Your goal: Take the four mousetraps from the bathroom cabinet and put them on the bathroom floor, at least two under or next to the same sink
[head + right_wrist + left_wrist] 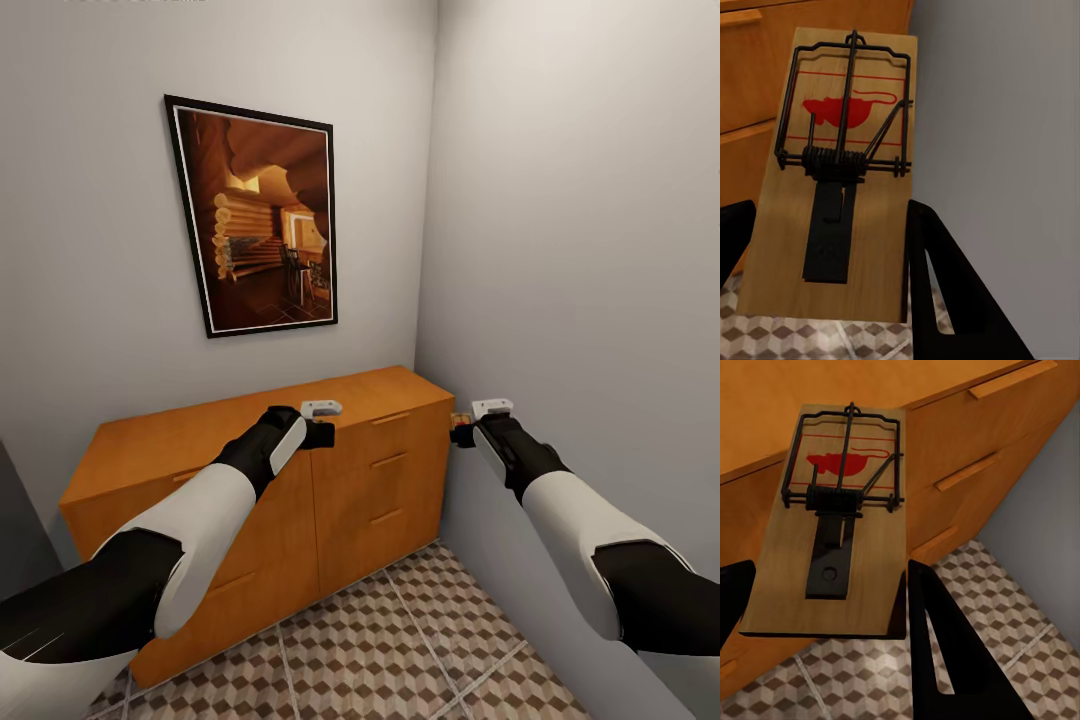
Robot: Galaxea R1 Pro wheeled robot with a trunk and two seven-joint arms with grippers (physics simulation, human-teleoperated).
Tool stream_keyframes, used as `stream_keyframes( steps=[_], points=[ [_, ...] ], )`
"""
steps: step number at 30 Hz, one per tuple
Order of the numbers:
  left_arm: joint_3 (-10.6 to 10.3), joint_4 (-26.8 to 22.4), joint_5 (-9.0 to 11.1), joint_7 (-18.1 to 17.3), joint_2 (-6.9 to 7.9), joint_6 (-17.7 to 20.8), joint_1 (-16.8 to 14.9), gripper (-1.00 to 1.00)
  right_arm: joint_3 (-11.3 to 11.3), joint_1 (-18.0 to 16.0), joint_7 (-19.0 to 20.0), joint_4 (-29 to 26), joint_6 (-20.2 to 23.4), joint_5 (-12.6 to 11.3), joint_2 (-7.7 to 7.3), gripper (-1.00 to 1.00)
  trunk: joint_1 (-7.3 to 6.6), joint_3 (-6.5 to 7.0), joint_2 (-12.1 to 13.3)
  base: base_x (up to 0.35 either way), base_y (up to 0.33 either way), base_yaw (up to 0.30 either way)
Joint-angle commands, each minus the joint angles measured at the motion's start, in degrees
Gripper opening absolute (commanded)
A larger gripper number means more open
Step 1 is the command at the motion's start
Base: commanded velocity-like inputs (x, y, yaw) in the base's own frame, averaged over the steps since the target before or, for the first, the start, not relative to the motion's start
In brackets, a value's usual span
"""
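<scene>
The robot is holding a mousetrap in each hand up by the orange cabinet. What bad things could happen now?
Both traps are held high above the tiled floor. If the fingers loosen, the left mousetrap could fall and maybe land in the wrong spot. The right mousetrap sits close to the grey wall, so a careless swing of the right gripper might knock it loose. The left gripper is near the cabinet and could bump it while turning.

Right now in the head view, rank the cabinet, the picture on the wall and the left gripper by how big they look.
1. The cabinet, widest.
2. The picture.
3. The left gripper, far smaller, despite being nearer the camera.
</scene>
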Motion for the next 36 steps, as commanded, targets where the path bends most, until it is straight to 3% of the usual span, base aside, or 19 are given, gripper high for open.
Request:
stream_keyframes(
  steps=[1, 13, 25, 31, 36],
  points=[
    [-0.3, 0.0, 0.5, 0.5, 0.0, 0.2, 0.0, -1.0, 0.4, 0.0, -0.5, -0.1, 0.3, -0.5, -0.06, -1.0, 0.0, -0.07, 0.0, -0.057, 0.0, 0.0],
    [-0.3, 0.0, 0.3, 0.5, 0.0, 0.2, 0.0, -1.0, 0.4, 0.0, 0.1, 0.0, 0.3, -0.6, -0.06, -1.0, 0.0, -0.07, 0.0, -0.219, 0.0, 0.0],
    [-0.3, 0.0, 0.5, 0.5, 0.0, 0.1, 0.0, -1.0, 0.4, 0.0, 0.2, 0.1, 0.3, -0.6, -0.13, -1.0, 0.0, -0.07, 0.0, -0.026, 0.0, 0.0],
    [-0.1, 2.0, 0.7, -1.0, 1.97, -1.8, 1.9, -1.0, 0.6, 1.9, 2.5, 2.0, -1.6, 1.9, -0.91, -1.0, 0.0, -0.07, 0.0, 0.0, 0.0, 0.0],
    [-0.1, 3.6, 0.6, -0.3, 3.61, -3.0, 3.6, -1.0, 0.6, 3.6, 1.7, 3.6, -3.0, 0.9, -0.82, -1.0, 0.0, -0.07, 0.0, 0.0, 0.0, 0.0]
  ],
)
